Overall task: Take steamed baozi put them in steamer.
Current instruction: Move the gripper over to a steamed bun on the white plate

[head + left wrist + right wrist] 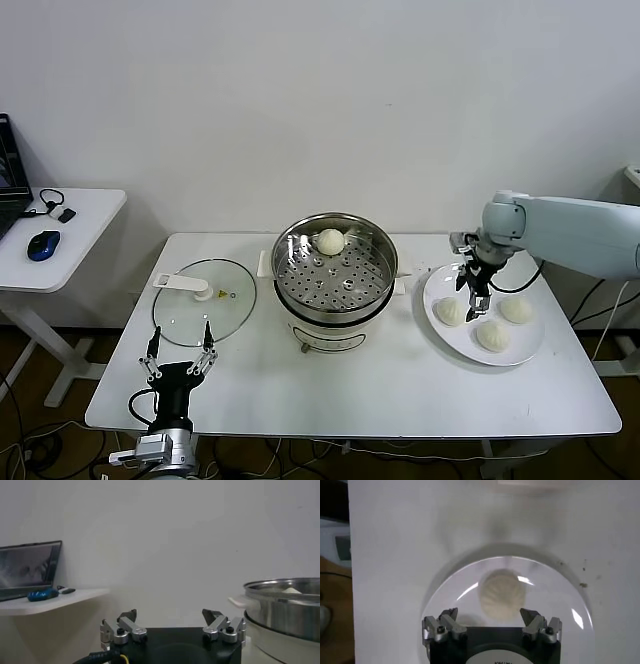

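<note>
Right tool (475,297) spread wide, empty, hanging just above white plate (530,345) with three baozi (449,312), pleats up. Glass lid (205,300) left of steamer (336,262), one bun (331,241) inside. Left tool (180,354) parked high at table (400,390) edge, seemingly open.

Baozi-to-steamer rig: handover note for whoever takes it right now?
Right gripper: open, empty, hovering over the white plate above the nearest baozi.
Left gripper: open, empty, parked at the table's front left, by the glass lid.
Steamer: mid-table, lid off, one baozi on its perforated tray.
Plate: three baozi, the other two at and.
Done: one of four moved.
Left: grasp and move the three on the plate.
</note>
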